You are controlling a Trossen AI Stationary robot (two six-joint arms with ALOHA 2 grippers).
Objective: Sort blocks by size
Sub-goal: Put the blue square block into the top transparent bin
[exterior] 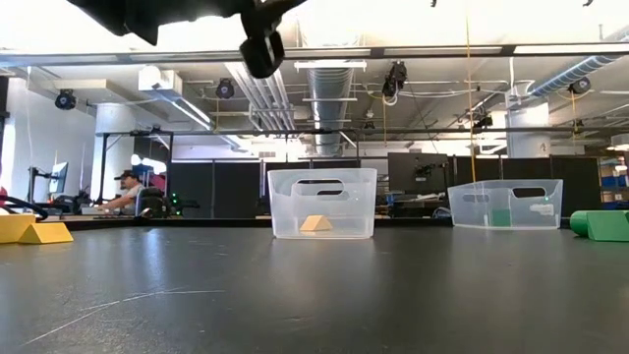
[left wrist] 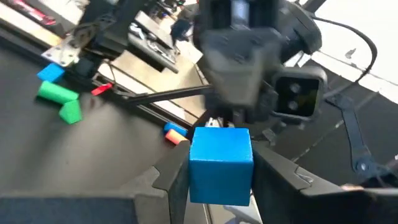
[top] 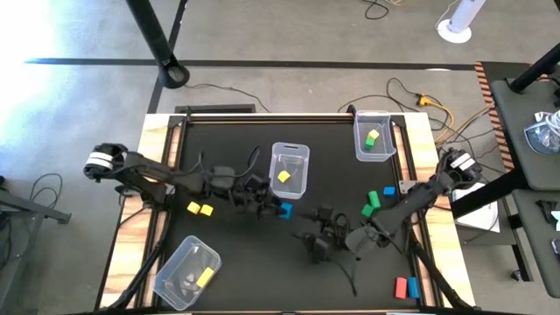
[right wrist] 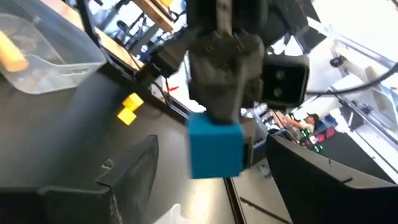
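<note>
Left claw (top: pixel 278 208) clamps the blue cube (top: pixel 285 211) mid-worktop at the centre bin's (top: pixel 290 171) six o'clock, facing the spread right claw (top: pixel 317 241), so a mistimed handover could drop it.

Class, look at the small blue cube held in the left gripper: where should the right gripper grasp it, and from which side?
Grip the small blue cube on the two flat faces that the left gripper's fingers leave bare, coming head-on from the end opposite that gripper. The open right gripper faces it there; parallel flat faces probably suit a straight pinch.
</note>
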